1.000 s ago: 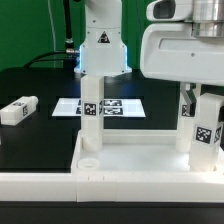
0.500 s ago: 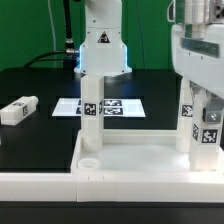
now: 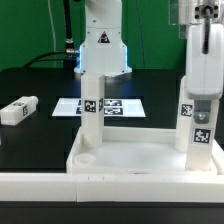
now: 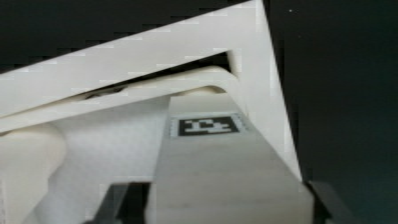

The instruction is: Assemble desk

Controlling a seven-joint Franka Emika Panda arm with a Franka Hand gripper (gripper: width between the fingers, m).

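Seating the short square white tagged leg (image 4: 222,150) clamped in your gripper (image 4: 221,205), you hold it upright in the rimmed white plastic desk slab's (image 3: 140,160) corner socket; open the gripper to let it go.

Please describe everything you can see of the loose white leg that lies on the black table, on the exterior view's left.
The loose leg is a short, square-sectioned white bar that looks like plastic. It lies flat on its side on the black table, slightly angled, on the exterior view's left. A black-and-white square tag shows on the face toward the camera, and small dark marks on its upper face. Nothing but the table touches it: it lies apart from the marker board and the desk slab. The wrist view does not show it.
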